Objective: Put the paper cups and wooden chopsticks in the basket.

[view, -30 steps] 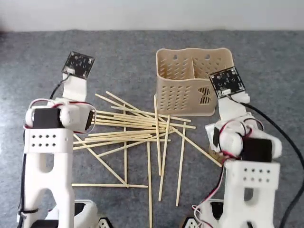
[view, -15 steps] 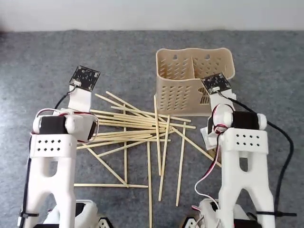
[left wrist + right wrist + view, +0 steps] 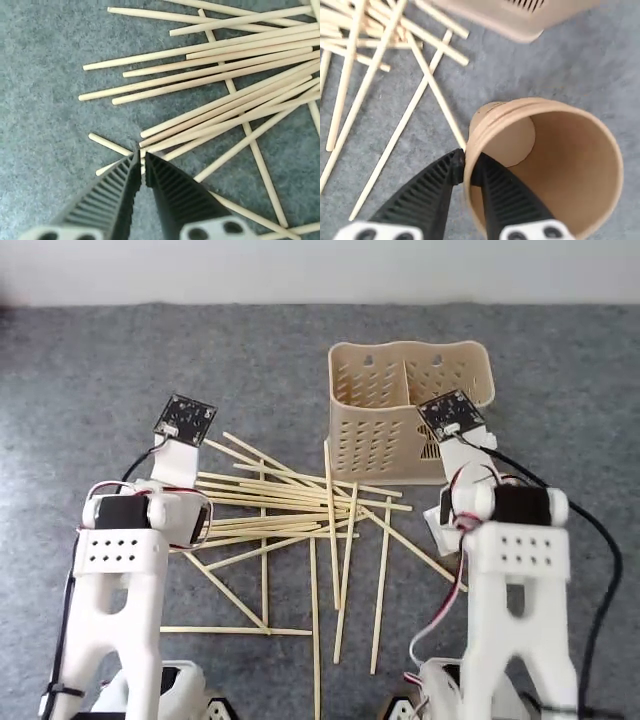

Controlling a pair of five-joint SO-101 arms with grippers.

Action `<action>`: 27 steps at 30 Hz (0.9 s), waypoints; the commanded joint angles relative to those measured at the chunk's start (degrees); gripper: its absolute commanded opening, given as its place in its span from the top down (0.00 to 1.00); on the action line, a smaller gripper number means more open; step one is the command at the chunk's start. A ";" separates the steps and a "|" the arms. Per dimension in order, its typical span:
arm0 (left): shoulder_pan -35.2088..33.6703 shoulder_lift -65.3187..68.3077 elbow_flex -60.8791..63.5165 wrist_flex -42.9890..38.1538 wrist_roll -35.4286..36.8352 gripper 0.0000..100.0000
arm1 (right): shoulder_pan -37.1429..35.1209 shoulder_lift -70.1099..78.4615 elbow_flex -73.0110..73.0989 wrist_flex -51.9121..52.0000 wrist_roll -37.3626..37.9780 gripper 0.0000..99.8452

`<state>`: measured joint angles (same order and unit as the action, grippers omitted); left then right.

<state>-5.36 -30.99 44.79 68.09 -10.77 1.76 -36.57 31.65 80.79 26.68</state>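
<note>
- Dozens of slim, pale wooden chopsticks (image 3: 300,510) lie crisscrossed at the centre of the high view. A beige, perforated plastic basket (image 3: 400,430) with two compartments stands at their 1 o'clock.
- Everything rests on a coarse grey mat (image 3: 250,360), and a pale wall (image 3: 300,270) runs along 12 o'clock. The white left arm (image 3: 120,540) rises at 8 o'clock and the right arm (image 3: 515,540) at 4 o'clock. Their circuit boards (image 3: 185,417) hide whatever lies beneath them.
- Left wrist view: the ribbed black left gripper (image 3: 141,156) has its fingers drawn to a slit, with the tips at the stick ends. Whether a stick is pinched is hard to tell.
- Right wrist view: the right gripper (image 3: 468,167) pinches the rim of a round brown paper cup (image 3: 545,165), one finger inside and one outside. The basket's corner is cut off by the frame.
</note>
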 commanded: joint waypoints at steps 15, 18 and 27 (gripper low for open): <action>0.70 -1.76 12.62 -10.29 1.76 0.99 | -0.04 -21.85 -10.46 -7.69 8.18 0.99; 0.70 -1.76 13.32 -10.46 1.76 0.99 | -0.48 -21.76 -14.86 -11.03 8.18 0.99; 0.70 -1.76 14.73 -12.84 1.76 0.99 | -6.20 -14.73 -18.64 -22.11 8.26 0.99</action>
<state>-4.84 -31.08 59.91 56.13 -9.54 -3.43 -55.74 16.18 63.03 34.24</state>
